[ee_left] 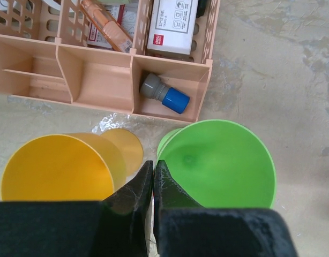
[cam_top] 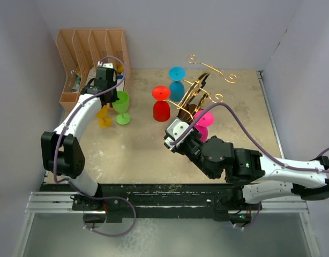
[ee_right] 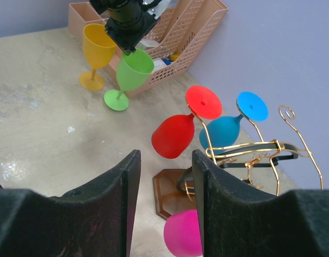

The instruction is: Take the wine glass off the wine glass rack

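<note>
Right gripper hangs released beside the pink glass on the rack; left gripper is clenched. Glass looks light, stiff, slick plastic: grip its bowl.

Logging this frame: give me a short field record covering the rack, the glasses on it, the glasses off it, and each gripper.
rack: gold wire wine glass rack on a dark wooden base
on rack: red glass, blue glass, pink glass, all hanging foot-up
off rack: yellow glass and green glass, standing beside the tan organizer
left gripper: shut, at the green glass's rim; whether it pinches the rim is unclear
right gripper: open, empty, facing the rack
</note>
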Controlling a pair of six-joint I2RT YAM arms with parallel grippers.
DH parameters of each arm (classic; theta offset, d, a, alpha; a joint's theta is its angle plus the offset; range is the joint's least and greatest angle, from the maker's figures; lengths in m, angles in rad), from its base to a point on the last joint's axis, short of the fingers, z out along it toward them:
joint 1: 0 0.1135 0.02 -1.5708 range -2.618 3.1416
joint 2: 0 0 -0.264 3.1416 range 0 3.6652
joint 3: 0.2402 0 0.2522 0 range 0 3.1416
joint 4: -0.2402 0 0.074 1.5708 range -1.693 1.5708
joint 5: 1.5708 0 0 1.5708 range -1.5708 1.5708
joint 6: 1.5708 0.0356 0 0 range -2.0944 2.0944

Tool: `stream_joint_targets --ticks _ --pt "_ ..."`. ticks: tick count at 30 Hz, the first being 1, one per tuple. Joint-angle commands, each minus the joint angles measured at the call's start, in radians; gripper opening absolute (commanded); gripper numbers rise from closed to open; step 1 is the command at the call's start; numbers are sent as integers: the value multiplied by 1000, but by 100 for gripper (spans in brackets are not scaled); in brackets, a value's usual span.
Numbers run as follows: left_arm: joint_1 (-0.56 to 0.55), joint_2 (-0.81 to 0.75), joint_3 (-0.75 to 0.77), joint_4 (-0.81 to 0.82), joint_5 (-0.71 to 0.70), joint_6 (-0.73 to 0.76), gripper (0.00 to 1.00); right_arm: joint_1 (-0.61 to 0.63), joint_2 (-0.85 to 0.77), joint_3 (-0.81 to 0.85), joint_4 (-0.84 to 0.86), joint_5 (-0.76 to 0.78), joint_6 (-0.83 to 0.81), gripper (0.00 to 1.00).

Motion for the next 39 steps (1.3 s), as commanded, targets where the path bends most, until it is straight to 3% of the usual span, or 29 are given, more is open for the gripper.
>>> stream_joint_targets --ticks 1,15,28,32,39 --pt "-3 19 10 45 -22 1 9 -3 -17 5 45 9 7 46" --pt "-3 0 18 11 -41 -6 44 -6 -22 -2 48 -1 10 46" --pt "-3 -229 35 0 -31 -29 58 -31 -16 2 34 -27 36 47" --pt "-3 -369 1 57 106 -55 58 -60 -8 2 33 -58 59 47" --pt "-3 -660 -246 238 556 -153 56 -266 10 90 -54 -194 206 47"
